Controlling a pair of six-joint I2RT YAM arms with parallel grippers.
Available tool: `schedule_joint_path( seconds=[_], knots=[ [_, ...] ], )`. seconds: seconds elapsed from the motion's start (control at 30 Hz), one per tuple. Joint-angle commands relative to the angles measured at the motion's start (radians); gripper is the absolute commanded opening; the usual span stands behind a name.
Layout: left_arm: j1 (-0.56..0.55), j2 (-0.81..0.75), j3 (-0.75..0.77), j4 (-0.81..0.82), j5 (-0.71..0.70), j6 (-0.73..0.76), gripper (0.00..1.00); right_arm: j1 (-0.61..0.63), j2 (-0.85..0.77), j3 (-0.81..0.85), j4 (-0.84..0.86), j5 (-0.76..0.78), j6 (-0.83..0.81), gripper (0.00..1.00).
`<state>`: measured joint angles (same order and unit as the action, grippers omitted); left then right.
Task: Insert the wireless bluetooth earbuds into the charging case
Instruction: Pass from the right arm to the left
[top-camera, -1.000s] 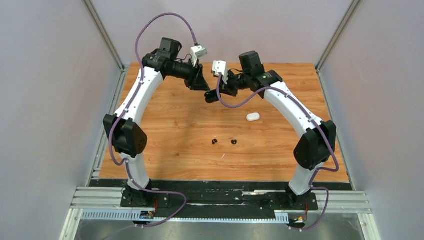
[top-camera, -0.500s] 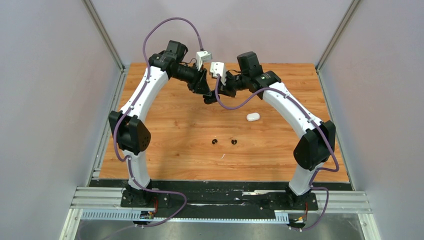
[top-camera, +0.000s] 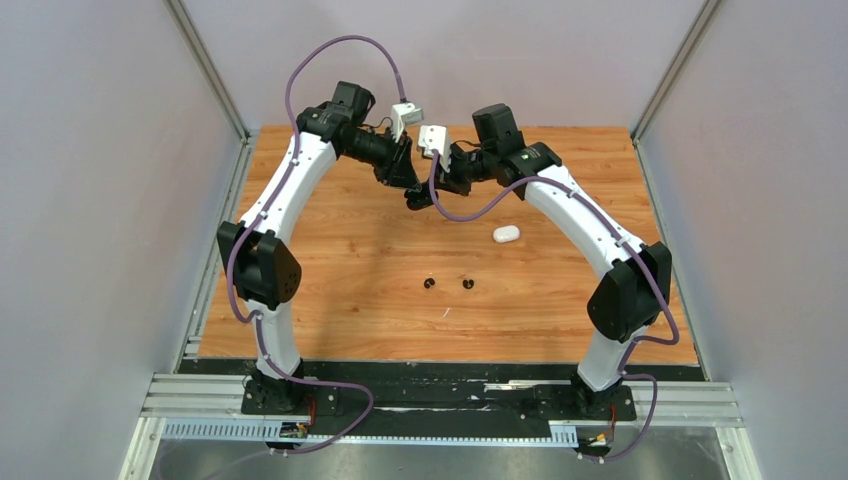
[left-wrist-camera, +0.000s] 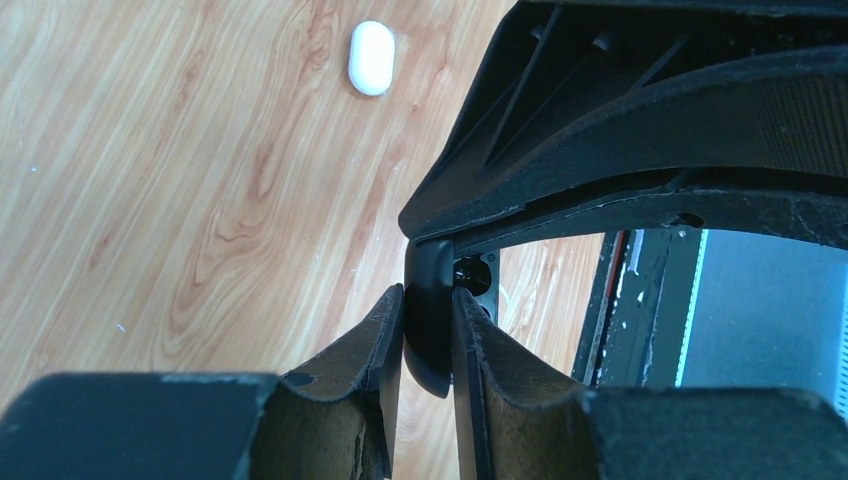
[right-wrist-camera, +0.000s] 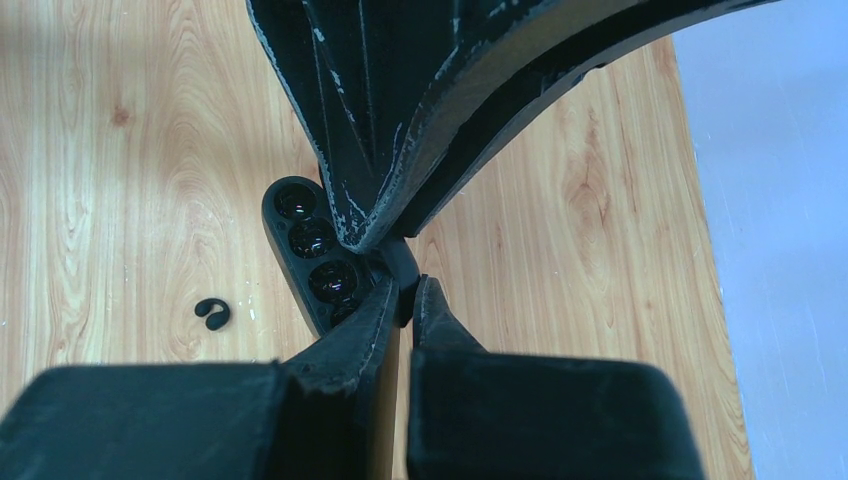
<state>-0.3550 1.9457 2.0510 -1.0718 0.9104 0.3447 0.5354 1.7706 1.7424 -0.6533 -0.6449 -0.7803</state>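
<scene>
Over the far middle of the counter (top-camera: 330, 260), the left fingers (left-wrist-camera: 395, 320) and right fingers (right-wrist-camera: 385, 305) each clench part of the black case (right-wrist-camera: 310, 250), probably to hold it open with its wells bared. Two black buds (top-camera: 429, 284) lie near the counter's centre, not inserted. The fingers hide the hinge, but the black buds can be made out.

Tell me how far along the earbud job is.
Done: black case open, pinched between left gripper and right gripper. In hand: steadying it; wells look empty. Left: two black earbuds lie on the table, white case closed.
</scene>
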Motion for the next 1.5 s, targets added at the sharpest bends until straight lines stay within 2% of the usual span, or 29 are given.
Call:
schedule_joint_path(
  seconds=[0.0, 0.33, 0.53, 0.67, 0.83, 1.13, 1.47],
  knots=[
    [-0.01, 0.015, 0.043, -0.015, 0.043, 0.019, 0.3, 0.009, -0.051, 0.035, 0.021, -0.012, -0.019, 0.0],
    [-0.013, 0.024, 0.045, -0.022, 0.033, 0.015, 0.34, 0.011, -0.05, 0.032, 0.023, -0.012, -0.018, 0.0],
    [-0.013, 0.031, 0.061, -0.029, 0.036, 0.015, 0.29, 0.011, -0.048, 0.031, 0.021, -0.011, -0.023, 0.0],
    [-0.012, 0.038, 0.094, -0.052, 0.025, 0.021, 0.34, 0.011, -0.049, 0.024, 0.021, -0.009, -0.03, 0.0],
    [-0.011, 0.054, 0.142, -0.124, 0.007, 0.071, 0.36, 0.012, -0.05, 0.019, 0.021, -0.007, -0.034, 0.0],
    [-0.008, 0.066, 0.145, -0.155, 0.014, 0.087, 0.33, 0.012, -0.043, 0.03, 0.021, -0.011, -0.03, 0.0],
    [-0.009, 0.073, 0.168, -0.136, 0.032, 0.063, 0.18, 0.015, -0.049, 0.017, 0.021, -0.012, -0.038, 0.0]
  ],
)
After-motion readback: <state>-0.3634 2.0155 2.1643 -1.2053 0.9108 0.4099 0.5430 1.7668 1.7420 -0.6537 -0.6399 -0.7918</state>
